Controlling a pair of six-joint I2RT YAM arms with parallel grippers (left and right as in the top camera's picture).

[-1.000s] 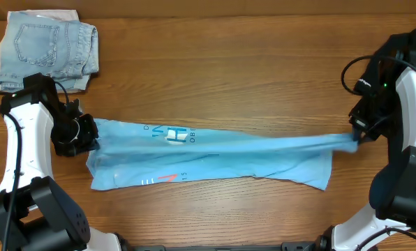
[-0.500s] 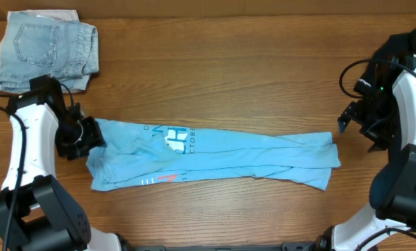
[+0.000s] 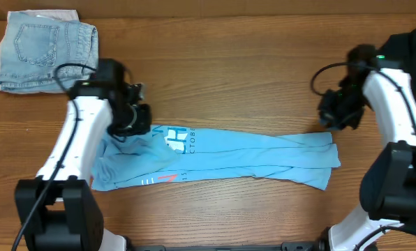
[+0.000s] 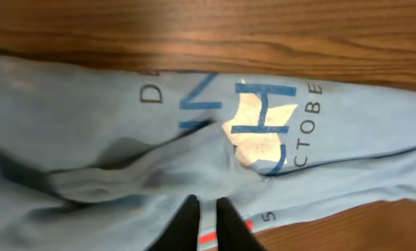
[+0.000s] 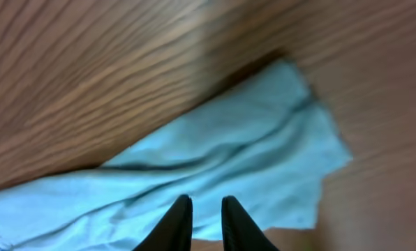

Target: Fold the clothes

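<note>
Sky-blue T-shirt point(image 3: 222, 157) lies flat as a long narrow band across the middle of the wooden table point(image 3: 250, 77), closer to the front edge. Print end is on the left. Denim shorts point(image 3: 47, 49) sit at the back left corner, well apart.

Handling: light, limp jersey with no stiffness, and the stacked layers will likely slide on each other. Best to pinch through all layers at an end's corners (the right end looks the cleanest edge) and carry it over.

Left gripper point(image 4: 206, 199) hangs over the print, jaws nearly together with nothing between them. Right gripper point(image 5: 206, 199) is the same, over the shirt's right end.

Versus a second ago, both ends were clamped and pulled taut. Both are now let go, the right end has dropped flat, and the left arm has swung in over the shirt.
</note>
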